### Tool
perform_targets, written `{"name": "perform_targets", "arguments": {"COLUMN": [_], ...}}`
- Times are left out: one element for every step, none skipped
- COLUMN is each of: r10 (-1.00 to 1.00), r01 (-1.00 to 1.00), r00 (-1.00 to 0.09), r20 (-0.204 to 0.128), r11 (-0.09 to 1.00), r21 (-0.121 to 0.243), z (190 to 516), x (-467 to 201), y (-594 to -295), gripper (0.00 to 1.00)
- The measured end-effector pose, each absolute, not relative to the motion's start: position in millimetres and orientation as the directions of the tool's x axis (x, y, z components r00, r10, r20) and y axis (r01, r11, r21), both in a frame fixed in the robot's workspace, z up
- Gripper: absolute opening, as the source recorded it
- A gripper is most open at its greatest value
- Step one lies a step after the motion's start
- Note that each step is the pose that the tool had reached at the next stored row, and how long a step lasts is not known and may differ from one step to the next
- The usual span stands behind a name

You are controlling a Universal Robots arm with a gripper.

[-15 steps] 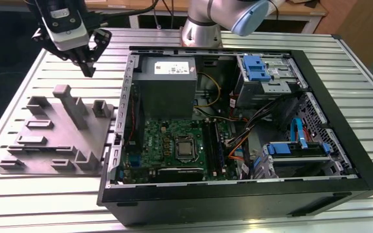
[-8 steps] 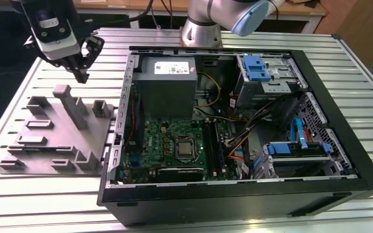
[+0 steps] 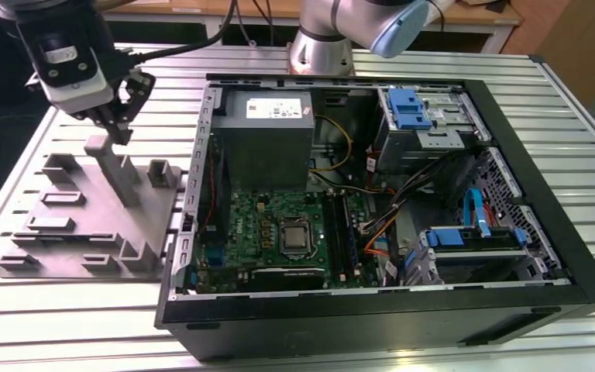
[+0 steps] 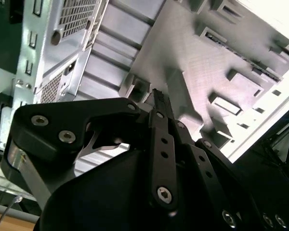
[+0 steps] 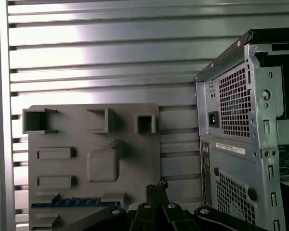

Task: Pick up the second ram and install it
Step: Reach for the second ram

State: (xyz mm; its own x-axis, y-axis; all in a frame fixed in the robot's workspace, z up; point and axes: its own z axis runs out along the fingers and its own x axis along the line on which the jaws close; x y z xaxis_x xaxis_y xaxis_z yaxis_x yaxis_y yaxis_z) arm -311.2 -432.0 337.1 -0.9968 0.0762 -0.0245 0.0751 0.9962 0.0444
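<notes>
The second ram [image 5: 70,203] shows in the first wrist view as a thin dark blue stick lying edge-up in a long slot of the grey fixture plate [image 5: 135,159]. My gripper [image 3: 118,124] hangs above the far part of that plate [image 3: 80,205], at the exterior view's left, outside the open computer case [image 3: 380,310]. Its black fingertips [image 5: 156,186] are pressed together with nothing between them, and the ram sits apart from them. The second wrist view also has the closed gripper [image 4: 159,98] over the plate. The green motherboard [image 3: 266,225] lies inside the case.
The grey power-supply box [image 3: 266,128] sits at the case's far end. Blue drive brackets [image 3: 406,105] and cable bundles [image 3: 401,198] fill the exterior view's right side of the case. Upright posts [image 3: 122,174] rise from the fixture plate. All of this rests on a ribbed aluminium table [image 3: 70,333].
</notes>
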Motion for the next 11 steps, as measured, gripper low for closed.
{"name": "perform_targets", "arguments": {"r10": [0.076,0.076,0.076,0.076,0.076,0.076,0.076,0.076,0.076,0.076,0.076], "r01": [0.075,0.075,0.075,0.075,0.075,0.075,0.075,0.075,0.075,0.075,0.075], "r00": [-0.997,-0.997,-0.997,-0.997,-0.997,-0.997,-0.997,-0.997,-0.997,-0.997,-0.997], "r20": [-0.024,-0.024,-0.025,-0.025,-0.024,-0.024,-0.024,-0.024,-0.024,-0.025,-0.025], "r11": [0.996,0.996,0.996,0.996,0.996,0.996,0.996,0.996,0.996,0.996,0.996], "r21": [0.044,0.044,0.044,0.044,0.044,0.044,0.044,0.044,0.044,0.044,0.044], "z": [336,335,334,333,333,332,331,330,329,328,327], "x": [-313,-314,-316,-317,-319,-320,-322,-323,-325,-327,-330], "y": [-434,-435,-437,-438,-440,-441,-443,-444,-445,-447,-448], "gripper": [0.10,0.10,0.10,0.10,0.10,0.10,0.10,0.10,0.10,0.10,0.10]}}
